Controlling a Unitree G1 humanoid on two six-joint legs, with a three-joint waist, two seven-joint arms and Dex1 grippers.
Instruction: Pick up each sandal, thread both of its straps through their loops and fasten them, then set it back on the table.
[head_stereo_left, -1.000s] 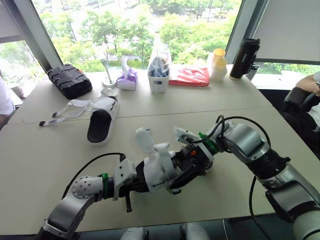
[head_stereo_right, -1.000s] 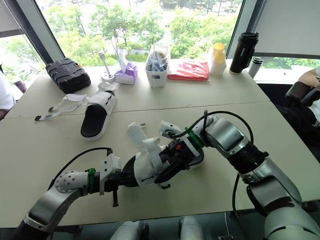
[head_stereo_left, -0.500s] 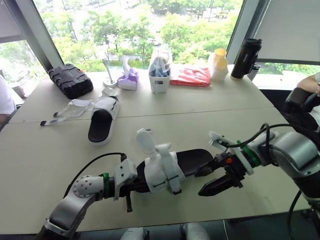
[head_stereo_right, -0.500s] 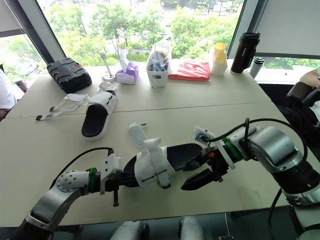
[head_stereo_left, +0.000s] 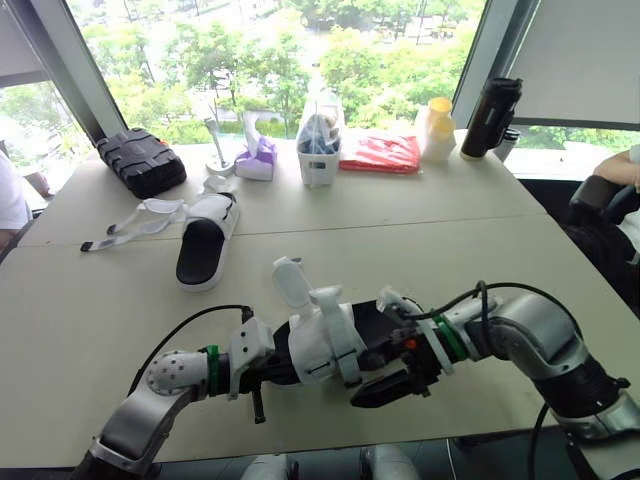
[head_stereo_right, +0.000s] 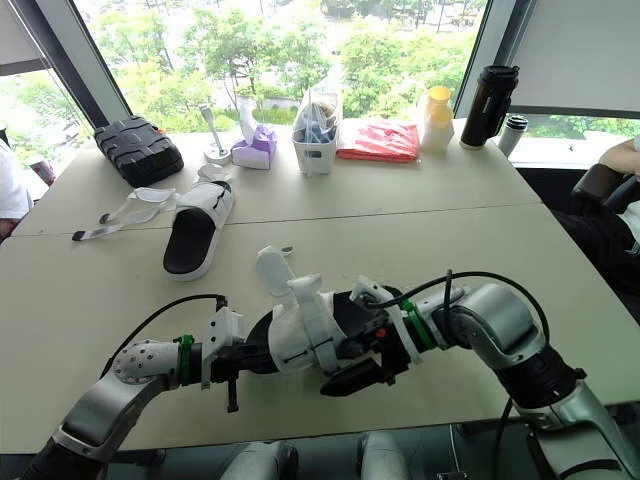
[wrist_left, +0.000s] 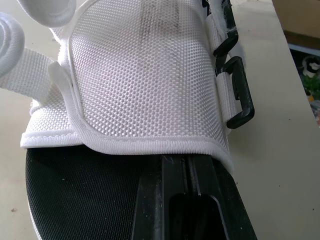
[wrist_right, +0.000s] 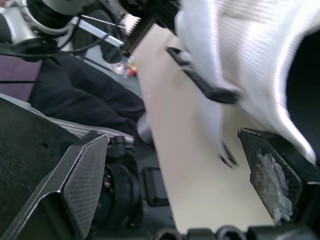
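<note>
The held sandal (head_stereo_left: 325, 345) lies in the left gripper (wrist_left: 191, 195), whose jaws are closed on its toe end. That steadies it low over the desk (head_stereo_left: 480, 240) with the white upper turned up. I cannot tell whether its sole touches the desk. This grip presents the two black loops (wrist_left: 239, 90) on the side of the upper toward the other arm.

The right gripper (head_stereo_left: 378, 385) sits just beside that side of the held sandal, its jaws wide apart and holding nothing, with a loop showing between them in the right wrist view. It looks placed to catch a strap or loop, so the threading step seems well under way. One free strap (head_stereo_left: 290, 282) stands up from the far side of the held sandal, unfastened and away from the loops. It has to be brought across the upper to reach them.

The second sandal (head_stereo_left: 205, 240) lies flat beyond the held sandal and to the left, well apart. Its loose white straps are beside it. Farther beyond the held sandal stand a black case (head_stereo_left: 140, 160), a white basket (head_stereo_left: 318, 150), a red packet (head_stereo_left: 380, 152) and a black flask (head_stereo_left: 488, 115). None of these crowds the work. A person's arm (head_stereo_left: 615, 165) shows far to the right of the held sandal.
</note>
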